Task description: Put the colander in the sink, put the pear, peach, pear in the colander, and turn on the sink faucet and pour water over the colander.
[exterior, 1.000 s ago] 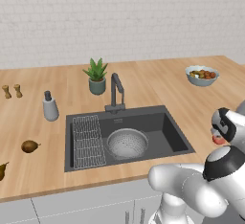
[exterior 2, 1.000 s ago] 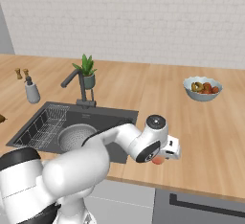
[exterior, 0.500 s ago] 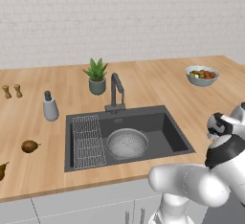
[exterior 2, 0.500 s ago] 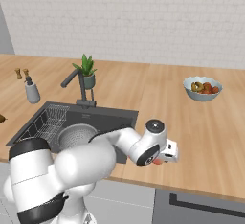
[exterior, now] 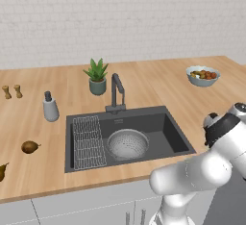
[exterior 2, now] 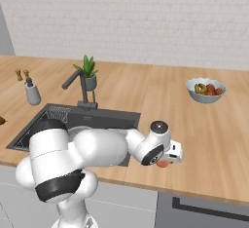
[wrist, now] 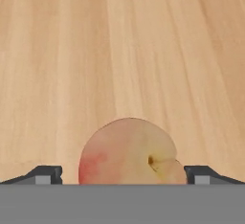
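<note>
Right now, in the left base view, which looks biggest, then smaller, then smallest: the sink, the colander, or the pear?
1. The sink looks biggest.
2. The colander, sitting inside it, looks about a third as wide.
3. The pear on the counter looks smallest.

Both base cameras look forward and down from behind the white arm, one from its left, one from its right, sharing the large rectangular dark-grey sink (exterior: 163,128) (exterior 2: 104,120), the light wooden worktop (exterior: 158,82) (exterior 2: 146,85) and the white brick wall. The hand camera sits very close above that worktop (wrist: 119,50), looking along the claw.
</note>
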